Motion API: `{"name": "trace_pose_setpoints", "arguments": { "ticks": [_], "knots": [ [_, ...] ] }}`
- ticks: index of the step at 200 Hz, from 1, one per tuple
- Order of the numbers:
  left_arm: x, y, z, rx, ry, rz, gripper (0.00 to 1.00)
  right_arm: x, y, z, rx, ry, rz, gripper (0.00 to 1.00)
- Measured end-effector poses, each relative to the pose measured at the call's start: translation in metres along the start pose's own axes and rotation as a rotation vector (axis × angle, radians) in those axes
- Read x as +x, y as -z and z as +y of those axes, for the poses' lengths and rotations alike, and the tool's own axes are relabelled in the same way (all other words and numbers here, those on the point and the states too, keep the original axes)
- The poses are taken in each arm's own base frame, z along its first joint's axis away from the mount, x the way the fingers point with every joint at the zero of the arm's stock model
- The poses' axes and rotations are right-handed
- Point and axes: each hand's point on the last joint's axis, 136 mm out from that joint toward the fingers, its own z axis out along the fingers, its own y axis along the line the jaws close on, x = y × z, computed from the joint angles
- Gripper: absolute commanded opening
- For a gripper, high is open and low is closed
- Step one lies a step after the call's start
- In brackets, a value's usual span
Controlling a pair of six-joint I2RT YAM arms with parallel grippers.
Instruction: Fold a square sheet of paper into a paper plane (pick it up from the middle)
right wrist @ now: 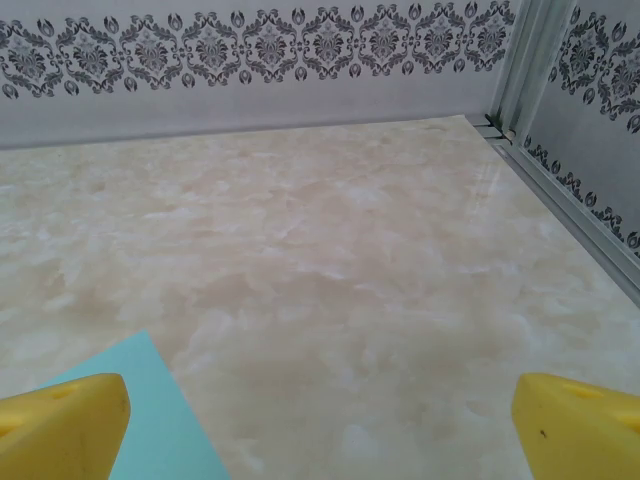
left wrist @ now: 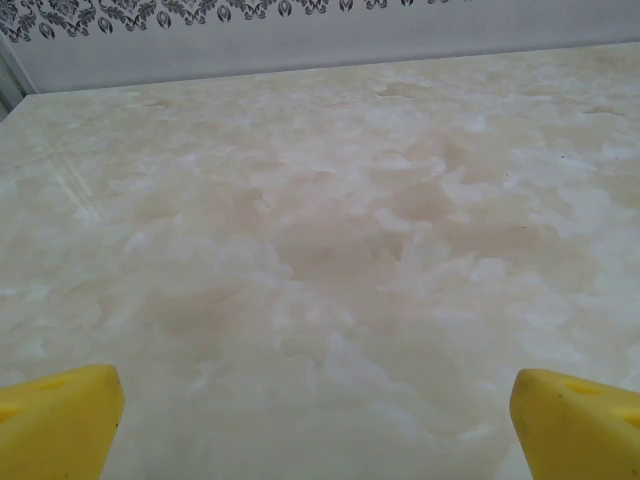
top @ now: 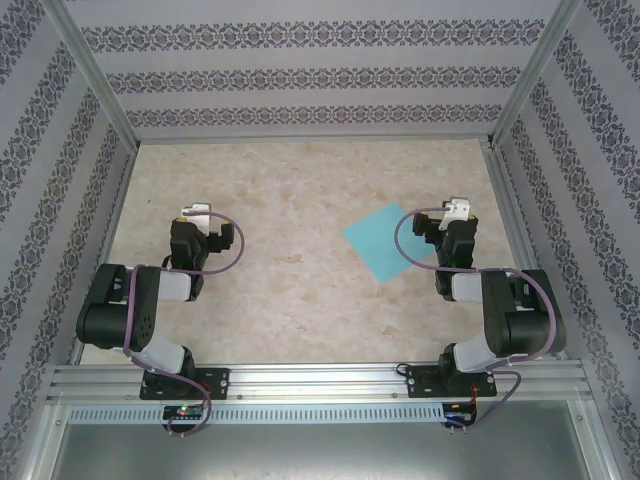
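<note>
Yellow-fingered and empty, our right gripper (right wrist: 320, 440) and left gripper (left wrist: 318, 430) both stand spread wide. Just left of the right one, the thin turquoise square sheet of paper (top: 383, 243) lies flat, unfolded and corner-on. We judge the right arm nearer, the left well apart.

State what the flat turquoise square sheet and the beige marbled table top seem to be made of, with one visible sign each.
The flat turquoise square sheet is probably thin matt paper: it lies flush, with crisp straight edges and no visible thickness. The beige marbled table top looks like stone-patterned laminate or vinyl, smooth with a faint sheen and cloudy veining. Real stone cannot be ruled out.
</note>
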Motion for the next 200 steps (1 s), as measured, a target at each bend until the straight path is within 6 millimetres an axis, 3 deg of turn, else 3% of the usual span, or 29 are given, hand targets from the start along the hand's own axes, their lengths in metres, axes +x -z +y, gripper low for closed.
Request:
{"name": "trace_pose_setpoints", "arguments": {
  "ticks": [157,183,200],
  "knots": [
    [0.0,0.001,-0.001,-0.004,-0.003,-0.002,1.0,0.0,0.0,-0.004,0.006,-0.003,0.007,0.98],
    [-0.015,0.016,-0.002,-0.023,-0.005,-0.031,1.0,-0.011,0.005,0.001,0.014,0.022,0.017,0.98],
    [-0.042,0.027,0.003,-0.05,0.022,-0.065,1.0,-0.032,0.011,0.007,0.023,0.033,-0.003,0.98]
  ]
}}
